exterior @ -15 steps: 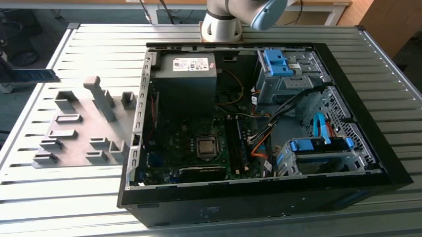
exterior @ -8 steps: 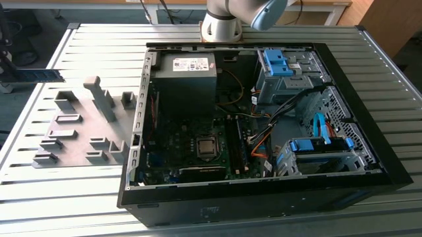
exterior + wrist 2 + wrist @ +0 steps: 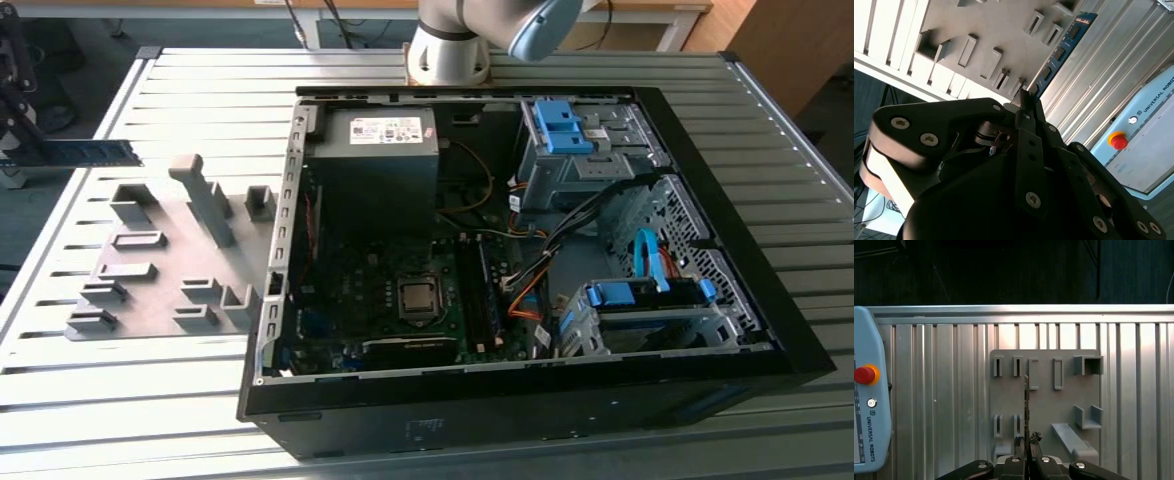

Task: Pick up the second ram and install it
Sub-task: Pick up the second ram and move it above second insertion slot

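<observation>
Exterior view, starting from its left: your pincer sits at the very edge of the picture, shut on the middle of the ram. The ram is up in the air and lies about level. One end points toward the exterior view's right, over the left border of the tabletop. It touches nothing but the pincer. Next comes the grey holder plate, flat on the tabletop with its upright blocks, and the ram is clear of it. Further right you have the open case, well apart from the ram. Inside it are the power supply at the far end, the processor socket mid-board and the blue drive brackets toward the exterior view's right. The arm's base stands behind the case.

Second wrist view: the black pincer takes the foreground, and the plate lies beyond it. Its fingers are pressed together on the ram, a blue board with black chips running away from the tips. Past that you see the ribbed tabletop, then the pendant with its red button.

First wrist view: you get the pendant and button, then the ram edge-on. It is a thin line running out from the closed pincer, with the plate behind it.
</observation>
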Motion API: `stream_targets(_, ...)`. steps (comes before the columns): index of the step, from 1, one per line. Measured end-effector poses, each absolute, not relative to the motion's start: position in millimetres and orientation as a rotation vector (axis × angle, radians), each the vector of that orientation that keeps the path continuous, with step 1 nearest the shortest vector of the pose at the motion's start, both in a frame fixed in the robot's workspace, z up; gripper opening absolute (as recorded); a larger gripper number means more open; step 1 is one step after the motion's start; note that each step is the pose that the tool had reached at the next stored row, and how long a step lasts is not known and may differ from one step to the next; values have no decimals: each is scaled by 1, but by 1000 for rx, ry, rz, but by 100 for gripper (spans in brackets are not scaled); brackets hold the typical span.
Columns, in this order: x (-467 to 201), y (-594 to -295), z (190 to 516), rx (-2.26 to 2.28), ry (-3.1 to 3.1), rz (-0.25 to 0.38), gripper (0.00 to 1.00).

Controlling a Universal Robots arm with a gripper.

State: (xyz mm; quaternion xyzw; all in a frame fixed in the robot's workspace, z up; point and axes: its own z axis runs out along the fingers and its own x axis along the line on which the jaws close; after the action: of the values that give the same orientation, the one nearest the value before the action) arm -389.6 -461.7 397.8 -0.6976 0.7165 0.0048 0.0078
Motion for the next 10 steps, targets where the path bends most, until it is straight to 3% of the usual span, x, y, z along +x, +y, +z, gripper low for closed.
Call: stream_targets(10, -385, -462, 398, -2181, 2240, 15, 14)
